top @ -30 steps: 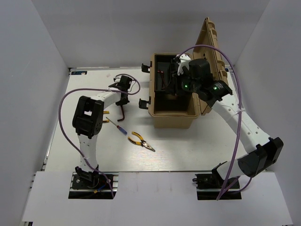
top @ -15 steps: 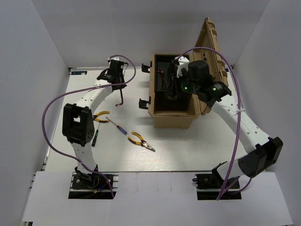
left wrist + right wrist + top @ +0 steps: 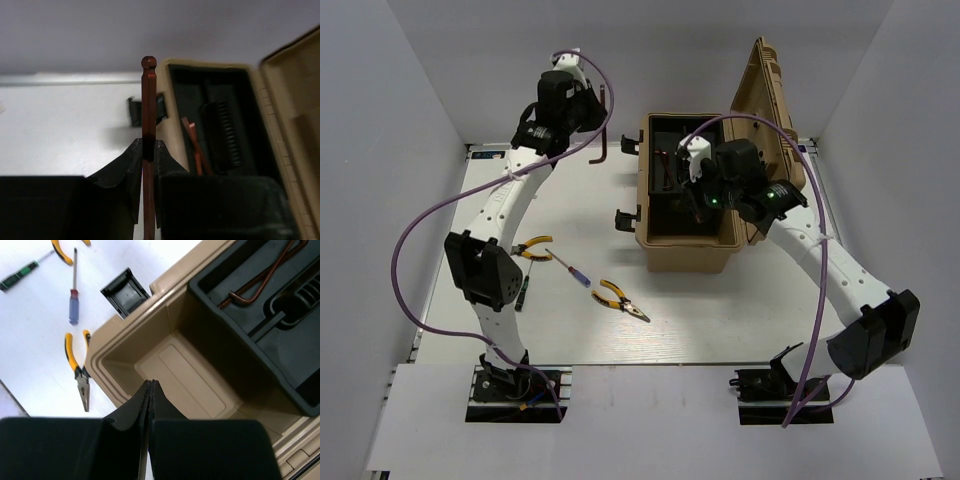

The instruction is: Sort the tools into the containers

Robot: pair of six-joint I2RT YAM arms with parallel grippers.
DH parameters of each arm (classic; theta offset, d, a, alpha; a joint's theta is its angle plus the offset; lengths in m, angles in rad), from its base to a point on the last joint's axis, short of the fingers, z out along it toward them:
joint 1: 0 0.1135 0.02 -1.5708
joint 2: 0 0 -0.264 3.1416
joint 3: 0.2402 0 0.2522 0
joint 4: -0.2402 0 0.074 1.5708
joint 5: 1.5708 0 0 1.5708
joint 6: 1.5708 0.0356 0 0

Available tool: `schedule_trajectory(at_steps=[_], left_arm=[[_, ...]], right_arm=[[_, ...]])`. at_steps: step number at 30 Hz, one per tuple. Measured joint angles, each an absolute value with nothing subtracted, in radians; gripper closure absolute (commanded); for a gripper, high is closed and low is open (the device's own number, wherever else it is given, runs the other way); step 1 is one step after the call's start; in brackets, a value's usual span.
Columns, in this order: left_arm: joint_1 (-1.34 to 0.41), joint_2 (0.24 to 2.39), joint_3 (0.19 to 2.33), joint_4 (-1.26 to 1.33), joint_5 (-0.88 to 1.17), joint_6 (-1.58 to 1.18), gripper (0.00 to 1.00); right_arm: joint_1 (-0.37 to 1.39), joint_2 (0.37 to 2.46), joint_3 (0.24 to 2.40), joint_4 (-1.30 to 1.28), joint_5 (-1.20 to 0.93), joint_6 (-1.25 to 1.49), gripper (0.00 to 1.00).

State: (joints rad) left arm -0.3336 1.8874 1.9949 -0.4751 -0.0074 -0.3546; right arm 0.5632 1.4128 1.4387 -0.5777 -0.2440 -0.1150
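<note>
Plain white walls [image 3: 620, 50] enclose a white table [image 3: 720, 310].

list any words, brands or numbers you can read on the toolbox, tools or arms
No readable text in any view.
tan toolbox: no brand or label legible; fine ticks along its lid carry no readable numbers.
hex key in the left gripper, pliers, blue-handled screwdriver: no print visible.
</note>
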Motion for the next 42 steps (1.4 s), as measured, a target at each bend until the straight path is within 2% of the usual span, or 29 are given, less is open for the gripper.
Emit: schedule_trajectory(at_steps=[10,20,31,42], left_arm=[[-0.363,2.066,2.146,-0.268,0.275,-0.455,1.0],[-0.406,2.265,2.159,-0.148,0.38,-0.582,1.0],[-0.442,2.274,2.176,-0.101,0.398,-0.636,1.0],[-0.474,2.308,2.182,-0.134,0.332,-0.647,1.0]], right_arm=[[0.563,1.359,1.368,-0.577,-0.228,-0.153,1.0],[0.561,1.273,1.333,-0.572,-0.128,-0.171,1.0],[0.557,1.264,1.286,-0.572,-0.096,-0.173,1.0],[0.555,1.232,1.262,-0.572,-0.081,-0.172,1.0]])
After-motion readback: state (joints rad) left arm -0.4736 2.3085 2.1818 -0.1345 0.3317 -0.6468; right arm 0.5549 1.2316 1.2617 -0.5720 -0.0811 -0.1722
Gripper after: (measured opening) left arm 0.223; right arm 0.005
